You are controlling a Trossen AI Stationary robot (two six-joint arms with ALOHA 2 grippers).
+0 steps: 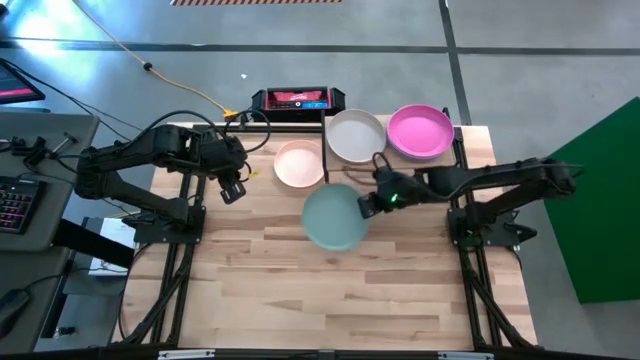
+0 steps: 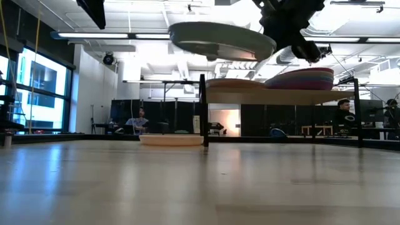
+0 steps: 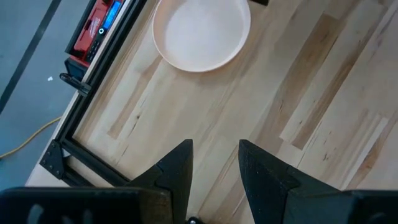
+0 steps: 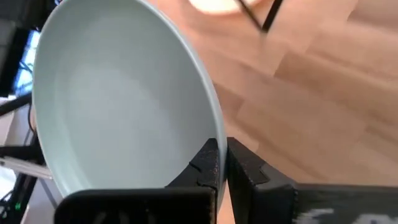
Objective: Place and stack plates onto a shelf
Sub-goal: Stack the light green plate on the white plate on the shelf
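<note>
Right claw [image 1: 366, 203] is pinched shut on the rim of the teal plate [image 1: 334, 217], holding it level in the air above the bench [image 1: 300, 290], just in front of the shelf [image 2: 294, 97]. In the right wrist view its two dark fingers [image 4: 208, 163] clamp the plate's edge with almost no gap between them. Left claw [image 1: 230, 188] hangs over the bench's left rear part with its jaws apart and nothing between them; its wrist view looks down on the pale pink plate [image 3: 201, 31], which lies flat on the bench beside the shelf's black leg.

On the shelf, the high view shows a grey-white plate [image 1: 356, 135] on top at the left and a magenta plate [image 1: 419, 131] on top at the right; the low view shows the right pile holds several plates.

The teal plate looks stiff, light and shallow, with a smooth matte face. A hold at one point of the rim leaves the rest hanging out sideways, so it will probably tend to tip or slip if swung fast. I would judge it chips if dropped, and its rim is the only part thin enough to take hold of.

Light wood planks make the bench, framed in black metal. Beyond it is a large hall with ceiling strip lights, tall windows, and people seated far back
</note>
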